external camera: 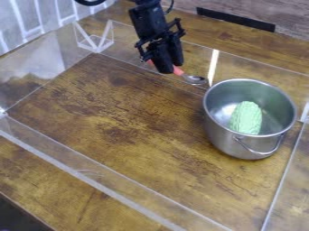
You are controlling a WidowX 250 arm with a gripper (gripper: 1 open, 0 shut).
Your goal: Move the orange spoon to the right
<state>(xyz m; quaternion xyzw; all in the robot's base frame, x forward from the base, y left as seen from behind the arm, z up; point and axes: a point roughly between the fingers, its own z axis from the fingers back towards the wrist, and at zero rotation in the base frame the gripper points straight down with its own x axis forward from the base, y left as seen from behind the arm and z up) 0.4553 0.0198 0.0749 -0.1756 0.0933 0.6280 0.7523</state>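
My black gripper hangs over the far side of the wooden table, pointing steeply down. It is shut on the orange spoon, whose orange-red handle shows between the fingers. The spoon's small silver bowl sticks out to the lower right, close to the table and just left of the steel pot's rim. Most of the handle is hidden by the fingers.
A steel pot stands at the right with a green ribbed object inside it. Clear acrylic walls frame the wooden table. A clear acrylic triangular piece sits at the far left.
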